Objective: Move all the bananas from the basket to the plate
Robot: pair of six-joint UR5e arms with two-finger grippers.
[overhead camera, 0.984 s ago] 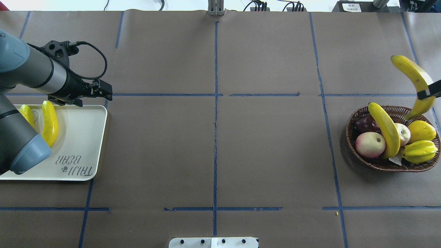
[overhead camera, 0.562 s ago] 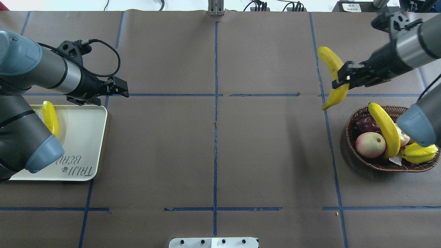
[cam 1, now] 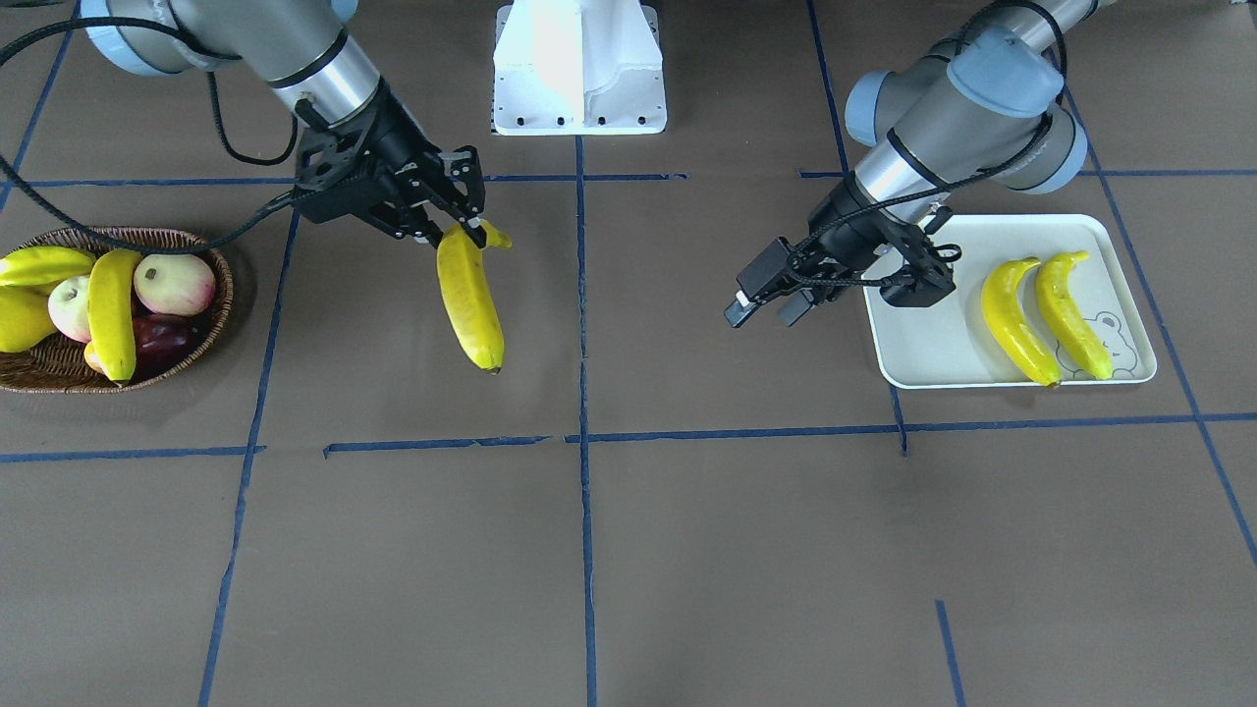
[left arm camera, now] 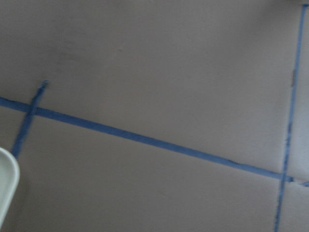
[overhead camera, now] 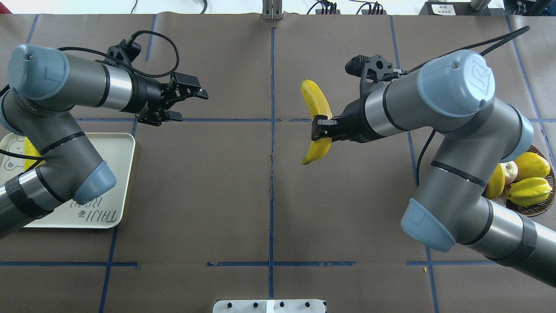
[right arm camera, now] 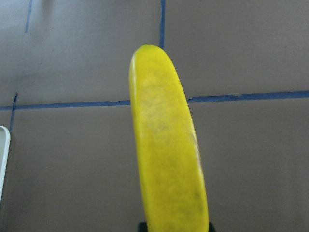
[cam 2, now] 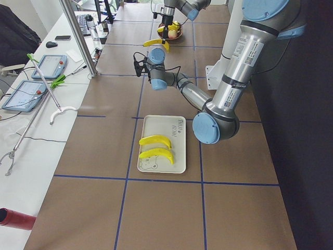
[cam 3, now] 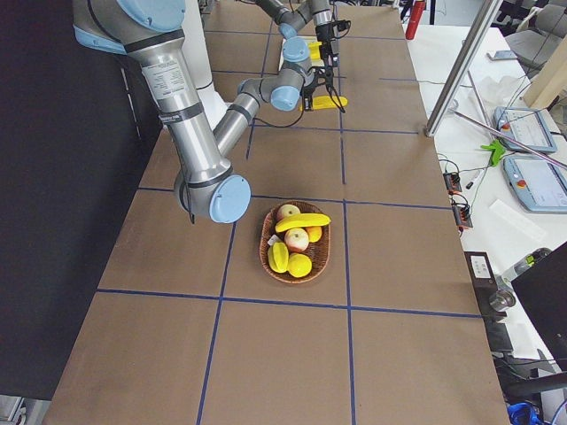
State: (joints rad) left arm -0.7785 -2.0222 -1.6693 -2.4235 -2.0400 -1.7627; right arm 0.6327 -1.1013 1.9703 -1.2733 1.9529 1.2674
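My right gripper (overhead camera: 320,128) is shut on a banana (overhead camera: 316,102), held in the air near the table's middle; the fruit fills the right wrist view (right arm camera: 166,159) and hangs below the gripper (cam 1: 462,224) in the front view. My left gripper (overhead camera: 194,105) stands open and holds nothing, a little way left of that banana and off the plate (overhead camera: 117,174). Two bananas (cam 1: 1016,319) (cam 1: 1075,314) lie side by side on the plate (cam 1: 933,339). One banana (cam 1: 110,309) lies in the basket (cam 1: 221,285) at the far right of the table.
The basket also holds two peaches (cam 1: 175,283), a dark red fruit (cam 1: 162,334), a star fruit (overhead camera: 527,191) and a round yellow fruit (overhead camera: 532,165). The robot base (cam 1: 577,69) sits at the table's near edge. Blue tape lines cross the brown table cover.
The right arm carried the banana from above the basket leftward to the table's middle. The left arm swung from over the plate toward the middle, gripper open throughout.
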